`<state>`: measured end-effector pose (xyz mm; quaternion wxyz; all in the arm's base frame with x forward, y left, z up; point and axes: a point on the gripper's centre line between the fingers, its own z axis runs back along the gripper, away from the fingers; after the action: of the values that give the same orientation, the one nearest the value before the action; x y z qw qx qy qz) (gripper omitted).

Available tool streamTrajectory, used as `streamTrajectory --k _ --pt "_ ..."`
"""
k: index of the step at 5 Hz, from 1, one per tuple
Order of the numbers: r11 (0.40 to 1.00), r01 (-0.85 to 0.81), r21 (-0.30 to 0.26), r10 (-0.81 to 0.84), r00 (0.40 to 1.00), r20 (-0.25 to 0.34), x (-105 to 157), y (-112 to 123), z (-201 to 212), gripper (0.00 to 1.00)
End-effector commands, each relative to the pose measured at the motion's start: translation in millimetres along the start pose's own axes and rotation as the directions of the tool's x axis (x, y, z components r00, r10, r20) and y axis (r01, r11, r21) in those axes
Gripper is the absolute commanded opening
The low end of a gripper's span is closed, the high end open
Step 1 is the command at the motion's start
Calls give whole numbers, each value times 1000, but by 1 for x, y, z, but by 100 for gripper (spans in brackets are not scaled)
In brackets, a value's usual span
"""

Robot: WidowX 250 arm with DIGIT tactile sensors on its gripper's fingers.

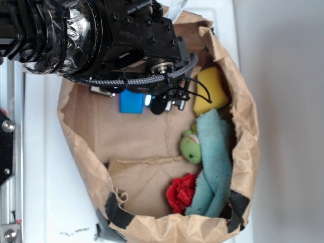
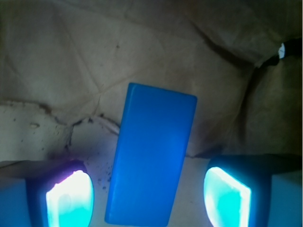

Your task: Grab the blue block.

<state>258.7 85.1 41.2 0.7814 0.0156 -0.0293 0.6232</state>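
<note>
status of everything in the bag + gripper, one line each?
blue block: flat on the bag floor, ungrasped.
gripper: open, one finger either side of the block, not touching.
paper bag: open, rim rolled down.
yellow sponge: against the bag wall.
teal towel: bunched along the wall.

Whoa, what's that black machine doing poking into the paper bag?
It's a robot arm reaching into a brown paper bag to pick up a blue block lying flat on the bag's floor. Its gripper is open, one finger on each side of the block, not yet closed on it. Also in the bag, off to the side, are a yellow sponge, a teal towel, a small green toy and something red.
</note>
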Motion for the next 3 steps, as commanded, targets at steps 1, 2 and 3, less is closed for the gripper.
streamTrajectory --k 1,2,3 --pt "999 -13 -48 14 1000 25 11 9 18 100" --pt "999 -13 -48 14 1000 25 11 9 18 100" --pt "995 -45 -88 46 999 11 10 7 4 100"
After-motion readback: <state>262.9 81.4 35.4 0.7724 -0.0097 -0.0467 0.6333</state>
